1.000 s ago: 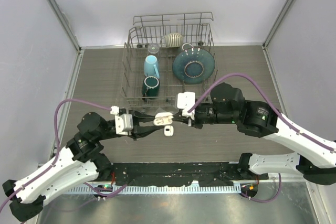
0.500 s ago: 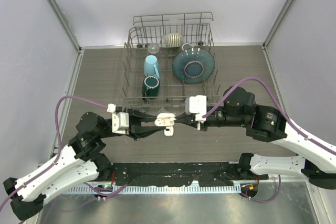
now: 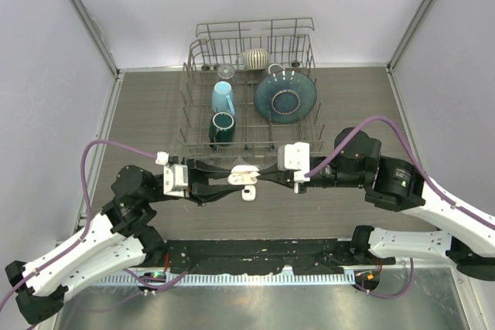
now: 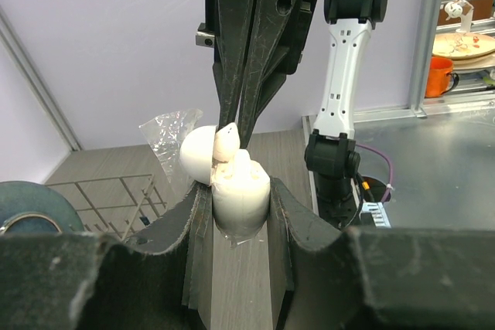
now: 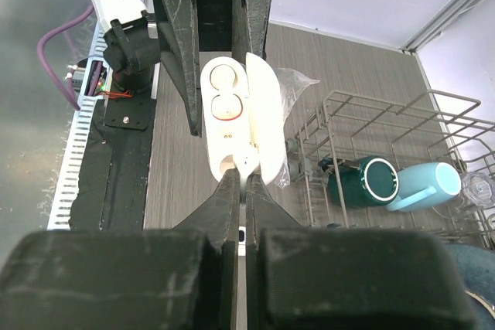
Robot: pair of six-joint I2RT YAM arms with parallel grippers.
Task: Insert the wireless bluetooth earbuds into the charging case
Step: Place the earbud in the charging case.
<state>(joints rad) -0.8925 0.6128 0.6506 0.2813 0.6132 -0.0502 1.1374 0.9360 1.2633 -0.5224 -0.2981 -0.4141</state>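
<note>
while at case (image 4: 240, 191), earbud (image 4: 227, 140) in right gripper (image 5: 241, 178)

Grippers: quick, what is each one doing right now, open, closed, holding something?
Left gripper: closed on the open charging case.
Right gripper: closed, pinching an earbud.

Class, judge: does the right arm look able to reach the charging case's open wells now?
Probably yes. The left gripper holds the charging case open toward the right gripper, whose tips, pinching an earbud, sit at its edge; nothing stands between.
</note>
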